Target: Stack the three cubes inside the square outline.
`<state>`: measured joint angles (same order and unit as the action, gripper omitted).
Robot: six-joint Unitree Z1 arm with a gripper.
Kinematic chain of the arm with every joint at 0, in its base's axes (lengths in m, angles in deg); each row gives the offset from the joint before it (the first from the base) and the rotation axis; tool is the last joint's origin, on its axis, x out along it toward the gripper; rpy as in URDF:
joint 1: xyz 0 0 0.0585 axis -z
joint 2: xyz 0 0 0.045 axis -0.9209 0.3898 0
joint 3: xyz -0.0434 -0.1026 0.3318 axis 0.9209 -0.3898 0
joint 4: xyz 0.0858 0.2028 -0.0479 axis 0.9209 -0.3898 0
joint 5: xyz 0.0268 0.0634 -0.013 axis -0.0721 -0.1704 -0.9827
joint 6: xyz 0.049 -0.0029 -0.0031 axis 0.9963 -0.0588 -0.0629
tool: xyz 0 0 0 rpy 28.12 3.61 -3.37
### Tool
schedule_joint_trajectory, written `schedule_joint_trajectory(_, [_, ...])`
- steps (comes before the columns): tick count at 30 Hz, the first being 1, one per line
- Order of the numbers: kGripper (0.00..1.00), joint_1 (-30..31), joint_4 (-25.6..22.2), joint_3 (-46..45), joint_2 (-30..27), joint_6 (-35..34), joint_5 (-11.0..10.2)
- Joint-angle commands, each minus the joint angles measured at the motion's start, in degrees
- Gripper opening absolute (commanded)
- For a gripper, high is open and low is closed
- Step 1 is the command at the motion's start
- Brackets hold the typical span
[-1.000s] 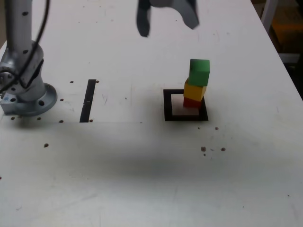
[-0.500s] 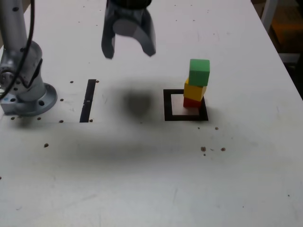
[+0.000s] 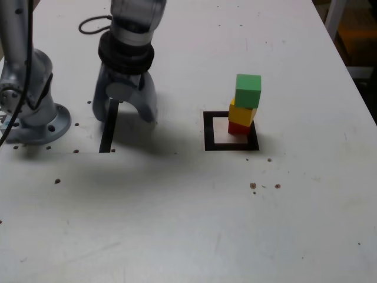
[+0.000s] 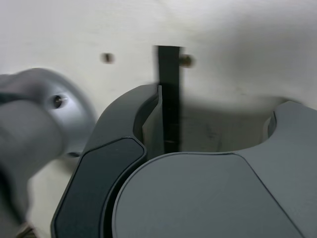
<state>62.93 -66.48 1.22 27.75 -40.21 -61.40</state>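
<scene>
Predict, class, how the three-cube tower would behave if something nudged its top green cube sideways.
It would probably topple easily: the green cube sits skewed on the yellow cube, which overhangs the red cube. The blocks look matte and loose, so the top one may slide off first. Falling pieces would likely tumble rather than roll, and could land outside the square outline.

cubes (image 3: pixel 244 106) stacked in outline (image 3: pixel 208 131), strip (image 3: pixel 109 127) left

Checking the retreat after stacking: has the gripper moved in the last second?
Yes. The gripper has come down and toward the exterior view's left, away from the square outline, now over the black strip.
</scene>
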Motion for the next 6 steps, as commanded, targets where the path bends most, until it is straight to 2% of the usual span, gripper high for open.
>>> schedule_joint_trajectory(1, [0.79,0.11,0.48,-0.65,0.21,0.27,0.32])
schedule_joint_trajectory(6, [0.79,1.04,2.17,-1.09,0.37,0.55,0.92])
